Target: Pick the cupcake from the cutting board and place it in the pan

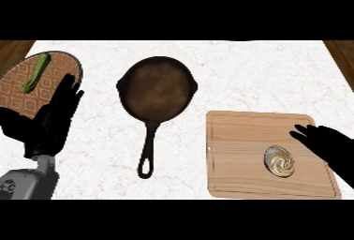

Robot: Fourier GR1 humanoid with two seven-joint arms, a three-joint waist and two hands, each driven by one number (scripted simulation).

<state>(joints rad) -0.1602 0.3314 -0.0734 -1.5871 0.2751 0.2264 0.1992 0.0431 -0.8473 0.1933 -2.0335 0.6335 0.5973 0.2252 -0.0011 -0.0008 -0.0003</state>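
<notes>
1. A white marbled counter (262, 75) was seen from steeply above, with two black hands entering from the left and right edges.
2. A dark cast-iron pan (158, 89) was placed near the middle of the counter. Its round bowl was set toward the far side and held nothing, and its long handle (148, 150) was pointed toward the robot.
3. A pale wooden cutting board (239, 154) was laid to the right of the pan, apart from it.
4. The cupcake (278, 161) was found on the cutting board, in its right half toward the near edge. It was viewed from the top as a swirl of cream and brown.
5. The right hand (325, 143) was held over the board's right side, just beside the cupcake. Its fingers were stretched out and spread, with nothing gripped, and a small gap was left between them and the cupcake.
6. The left hand (52, 122) was shown at the left edge on its grey forearm (27, 183), resting with fingers straight and raised and with nothing held.
7. A round, brown patterned plate (27, 89) was partly covered by the left hand. A long green vegetable (36, 72) was laid on it.
</notes>
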